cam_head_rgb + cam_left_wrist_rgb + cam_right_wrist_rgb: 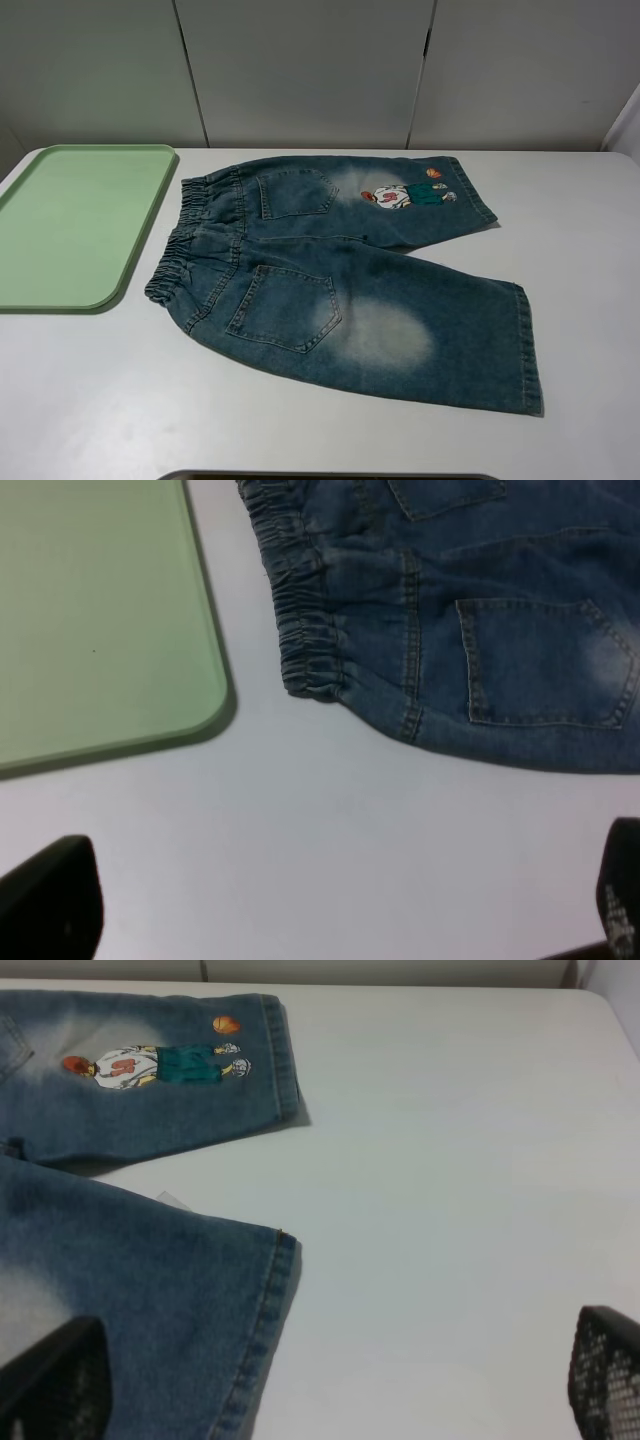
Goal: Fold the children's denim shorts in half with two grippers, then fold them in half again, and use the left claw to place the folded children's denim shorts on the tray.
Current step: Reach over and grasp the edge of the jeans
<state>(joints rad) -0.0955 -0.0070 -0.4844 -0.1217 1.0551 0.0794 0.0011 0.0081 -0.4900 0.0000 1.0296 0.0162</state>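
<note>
Both left tool and right tool gape; shorts flat beside tray

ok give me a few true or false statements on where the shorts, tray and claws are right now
1. The small blue washed-denim shorts lie spread unfolded on the white table. True.
2. The shorts sit on the flat pale-green plastic tray. False: they lie beside it.
3. The gathered elastic waistband faces the tray. True.
4. The left claw grips the waistband. False: it is open, off the cloth.
</note>
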